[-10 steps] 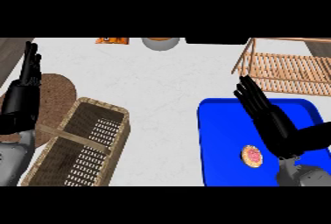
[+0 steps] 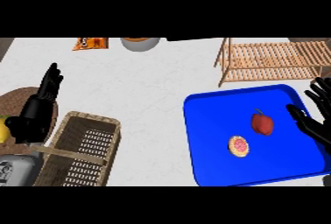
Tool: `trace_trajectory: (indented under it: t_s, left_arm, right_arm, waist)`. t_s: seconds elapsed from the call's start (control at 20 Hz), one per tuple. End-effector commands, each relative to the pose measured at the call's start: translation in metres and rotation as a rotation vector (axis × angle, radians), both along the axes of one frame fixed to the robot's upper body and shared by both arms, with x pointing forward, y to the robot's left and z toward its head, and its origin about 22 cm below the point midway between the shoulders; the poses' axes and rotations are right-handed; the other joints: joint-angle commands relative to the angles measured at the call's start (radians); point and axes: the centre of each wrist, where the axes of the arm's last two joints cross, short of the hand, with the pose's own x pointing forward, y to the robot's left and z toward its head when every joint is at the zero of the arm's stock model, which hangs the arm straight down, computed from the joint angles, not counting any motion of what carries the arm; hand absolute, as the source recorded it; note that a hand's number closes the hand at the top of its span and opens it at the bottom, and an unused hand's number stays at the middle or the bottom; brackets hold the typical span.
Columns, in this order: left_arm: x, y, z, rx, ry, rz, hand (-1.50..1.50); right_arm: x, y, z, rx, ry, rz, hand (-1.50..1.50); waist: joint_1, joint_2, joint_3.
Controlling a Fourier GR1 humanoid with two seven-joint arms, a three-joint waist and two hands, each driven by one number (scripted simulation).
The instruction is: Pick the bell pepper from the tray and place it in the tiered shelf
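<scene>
A red bell pepper (image 2: 262,123) lies on the blue tray (image 2: 213,144) at the right of the counter. A small round pink-topped pastry (image 2: 239,145) sits just left and below it on the tray. My right hand (image 2: 315,119) is open at the tray's right edge, fingers straight, a short way right of the pepper and not touching it. The wooden tiered shelf (image 2: 271,59) stands behind the tray at the upper right. My left hand (image 2: 39,109) is open at the left edge, fingers up, holding nothing.
A woven basket (image 2: 81,148) stands at the lower left beside a round brown mat (image 2: 16,103). A yellow item (image 2: 5,129) and a grey object (image 2: 13,168) show at the left edge. An orange packet (image 2: 90,43) and a grey bowl (image 2: 140,43) sit at the back.
My right hand has moved right, off the middle of the tray, uncovering the bell pepper. The view has shifted slightly. My left hand has moved a little right.
</scene>
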Motion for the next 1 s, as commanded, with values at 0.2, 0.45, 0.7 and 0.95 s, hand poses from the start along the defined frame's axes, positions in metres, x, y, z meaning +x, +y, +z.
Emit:
trace_trajectory:
  t_s: [0.2, 0.45, 0.7, 0.95]
  left_arm:
    - [-0.021, -0.037, -0.042, -0.121, 0.175, -0.112, 0.0]
    - [-0.017, -0.057, -0.034, -0.118, 0.175, -0.157, 0.0]
    - [-0.007, -0.078, -0.037, -0.098, 0.187, -0.166, 0.0]
    - [-0.001, -0.077, -0.026, -0.089, 0.168, -0.174, 0.0]
  right_arm:
    - [-0.052, -0.061, -0.066, -0.235, 0.018, -0.819, -1.5]
    - [-0.081, -0.07, -0.07, -0.182, -0.232, -0.8, -1.5]
    - [-0.104, -0.051, -0.076, -0.295, 0.003, -0.515, -1.5]
    - [-0.103, -0.035, -0.033, -0.388, 0.114, -0.457, -1.5]
  waist:
    - [0.04, 0.004, -0.003]
    - [0.079, -0.006, -0.005]
    - [0.087, -0.003, -0.008]
    - [0.093, -0.003, -0.01]
